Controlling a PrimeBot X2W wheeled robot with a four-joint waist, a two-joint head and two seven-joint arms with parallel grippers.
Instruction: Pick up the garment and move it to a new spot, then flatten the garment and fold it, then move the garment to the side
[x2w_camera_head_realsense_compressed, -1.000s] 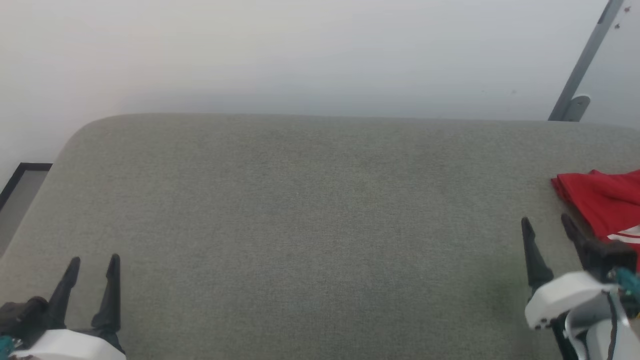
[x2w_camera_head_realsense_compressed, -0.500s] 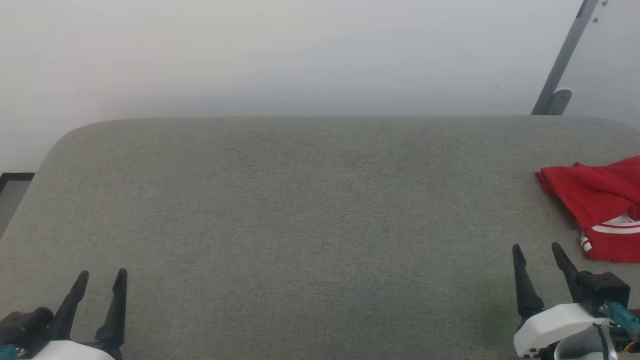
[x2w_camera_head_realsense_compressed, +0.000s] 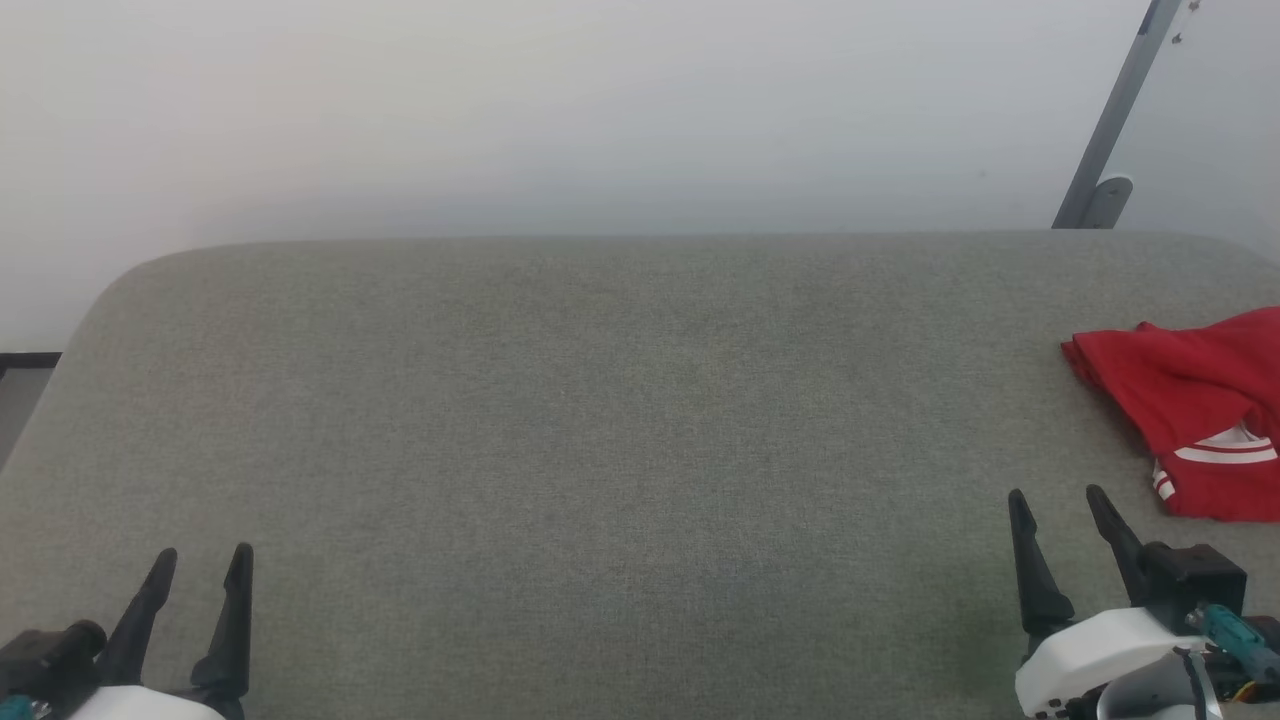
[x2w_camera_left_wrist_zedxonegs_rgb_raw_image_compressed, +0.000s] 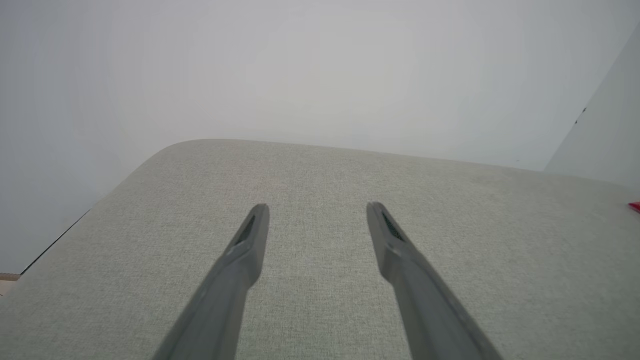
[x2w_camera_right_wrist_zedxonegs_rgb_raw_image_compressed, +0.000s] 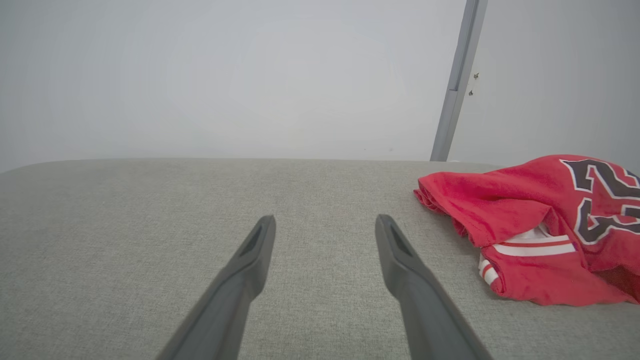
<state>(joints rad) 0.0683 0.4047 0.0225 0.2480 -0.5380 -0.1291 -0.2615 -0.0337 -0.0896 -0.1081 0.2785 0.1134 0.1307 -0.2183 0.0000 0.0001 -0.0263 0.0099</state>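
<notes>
The right gripper hangs over the grey fabric surface, its fingers spread with nothing between them. The garment lies crumpled to their right, apart from them, its dark lettering facing up.

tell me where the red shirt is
In the head view the garment lies crumpled at the right edge of the grey cushion, ahead and right of the right gripper, apart from it.

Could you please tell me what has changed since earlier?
The right gripper drew back from the garment, toward the robot; the head camera shifted too. The garment lies unmoved on the cushion; both grippers kept open, empty jaws.
</notes>
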